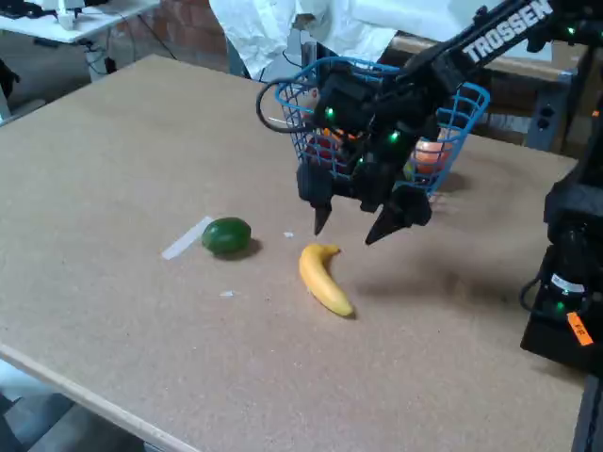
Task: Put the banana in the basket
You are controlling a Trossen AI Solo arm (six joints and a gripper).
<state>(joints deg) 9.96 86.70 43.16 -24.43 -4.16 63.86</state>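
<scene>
In the fixed view, the arm [490, 42] reaches in from the upper right, its gripper [353, 226] pointing down with fingers spread wide and empty, hovering just above the banana [325, 279]. The banana lies on the table [113, 169], in front of the basket [462, 108], its stem end toward the basket and its long axis running down-right.

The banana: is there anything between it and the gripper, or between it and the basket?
Nothing visible. The open gripper hangs just above the banana with clear air between. The lime lies off to the left. The basket stands behind the gripper, and only the arm itself crosses that way.
</scene>
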